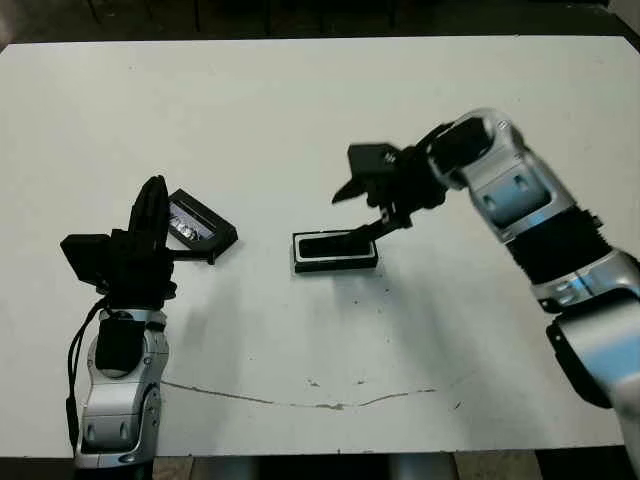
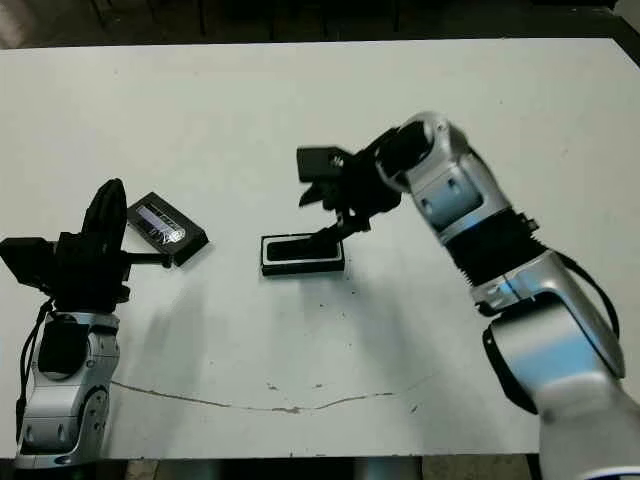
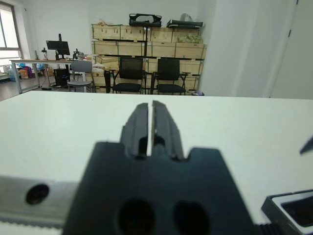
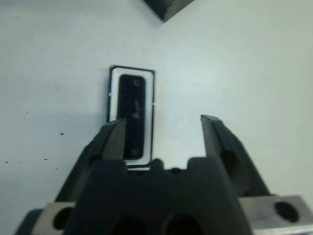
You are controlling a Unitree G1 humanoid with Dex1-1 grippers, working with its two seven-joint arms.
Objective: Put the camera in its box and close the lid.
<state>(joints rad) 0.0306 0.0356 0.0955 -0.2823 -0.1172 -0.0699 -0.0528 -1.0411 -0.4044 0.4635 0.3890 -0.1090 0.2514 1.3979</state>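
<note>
I log the camera (image 4: 133, 115) as glossy black, seated in the box (image 4: 112, 95) with black rim and white lining. The lid (image 1: 200, 227) is black with a silvery-grey reflective face. The table (image 1: 320, 330) reads white, scuffed dark.

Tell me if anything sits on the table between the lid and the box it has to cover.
Nothing visible does. The lid lies by the left gripper, and only bare white table separates it from the box, where the camera already lies. The open right gripper hovers over the box's far side.
</note>
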